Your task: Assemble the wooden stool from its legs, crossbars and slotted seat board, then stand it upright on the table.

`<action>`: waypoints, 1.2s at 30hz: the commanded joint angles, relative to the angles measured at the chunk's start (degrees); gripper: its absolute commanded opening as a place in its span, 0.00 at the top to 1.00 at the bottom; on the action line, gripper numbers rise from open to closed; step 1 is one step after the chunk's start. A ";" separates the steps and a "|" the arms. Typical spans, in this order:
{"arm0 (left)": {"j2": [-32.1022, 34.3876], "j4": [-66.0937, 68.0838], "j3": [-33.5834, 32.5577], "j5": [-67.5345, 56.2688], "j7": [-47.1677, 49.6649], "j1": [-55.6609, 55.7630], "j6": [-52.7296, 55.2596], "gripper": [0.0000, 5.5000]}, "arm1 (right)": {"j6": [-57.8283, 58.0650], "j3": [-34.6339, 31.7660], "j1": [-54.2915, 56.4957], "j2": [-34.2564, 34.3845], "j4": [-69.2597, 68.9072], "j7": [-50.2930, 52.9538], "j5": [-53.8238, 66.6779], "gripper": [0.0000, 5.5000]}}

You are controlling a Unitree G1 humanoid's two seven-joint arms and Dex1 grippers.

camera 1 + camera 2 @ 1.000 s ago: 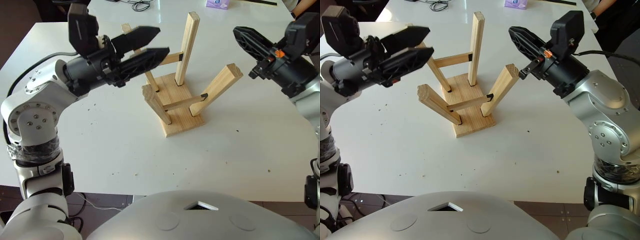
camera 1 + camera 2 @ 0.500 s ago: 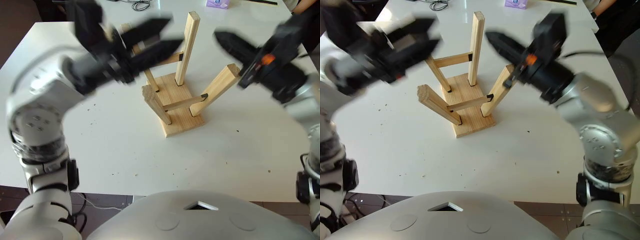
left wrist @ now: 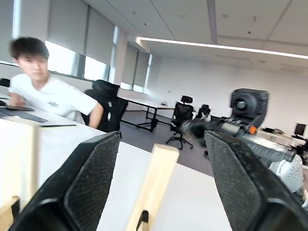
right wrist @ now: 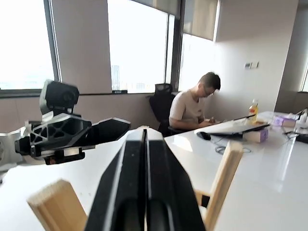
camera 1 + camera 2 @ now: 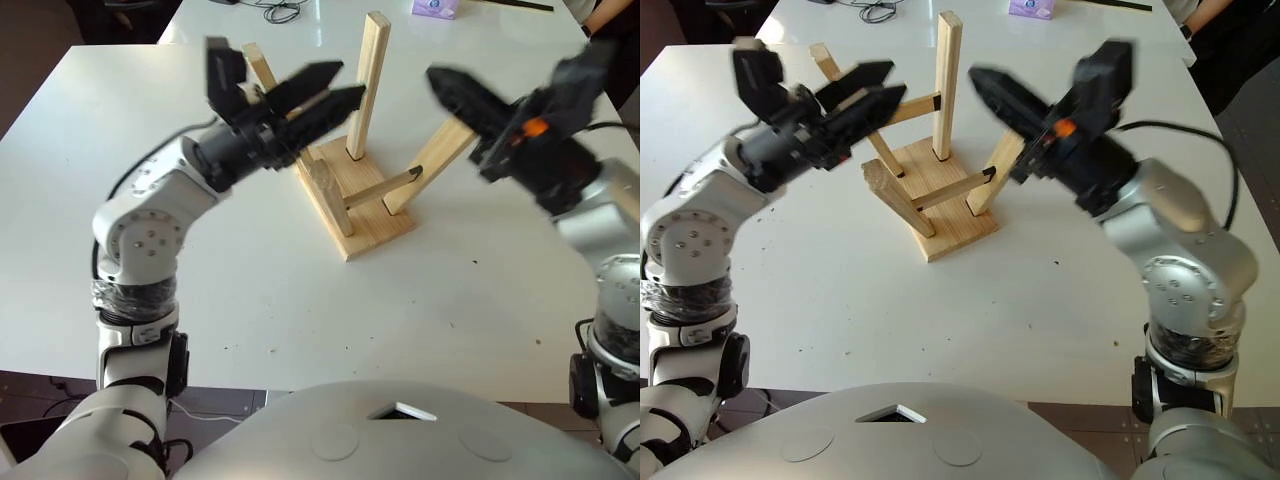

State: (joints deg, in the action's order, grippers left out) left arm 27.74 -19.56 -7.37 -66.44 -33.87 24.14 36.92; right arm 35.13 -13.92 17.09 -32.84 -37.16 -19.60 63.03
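The wooden stool lies upside down on the white table (image 5: 250, 290), its seat board (image 5: 372, 222) flat and its legs pointing up. One leg (image 5: 368, 85) stands straight, while a right leg (image 5: 432, 170) and a front-left leg (image 5: 328, 195) lean outward. A crossbar (image 5: 380, 187) links them. My left gripper (image 5: 345, 82) is open just left of the straight leg, above the rear crossbar (image 5: 915, 106). In the left wrist view a leg top (image 3: 161, 163) shows between its fingers (image 3: 91, 187). My right gripper (image 5: 440, 80) is shut and hovers over the right leg's top.
A small purple box (image 5: 435, 8) and cables (image 5: 280, 10) lie at the table's far edge. Bare tabletop spreads in front of and to both sides of the stool.
Both arms have swung inward toward the stool, the left stretching out over the table and the right gripper sliding left over the right leg. The stool appears slightly turned.
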 commanded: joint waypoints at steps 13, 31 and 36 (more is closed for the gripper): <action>16.31 -0.47 2.46 25.53 -15.62 -18.30 -5.42 0.42 | -19.13 3.33 -5.31 -0.32 25.44 -4.91 -33.30 1.00; 16.02 15.18 3.44 38.68 -17.06 -11.16 -9.09 0.42 | -11.96 13.10 -9.07 -1.00 9.12 -17.89 -33.17 1.00; 14.24 13.87 3.60 40.37 -14.45 -10.63 -9.38 0.42 | -7.84 14.37 -12.39 0.53 1.59 -15.15 -31.10 1.00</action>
State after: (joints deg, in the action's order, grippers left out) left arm 42.52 -4.77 -3.98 -27.12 -49.62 12.58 27.88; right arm 25.44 -0.31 5.99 -33.14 -32.60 -35.86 31.10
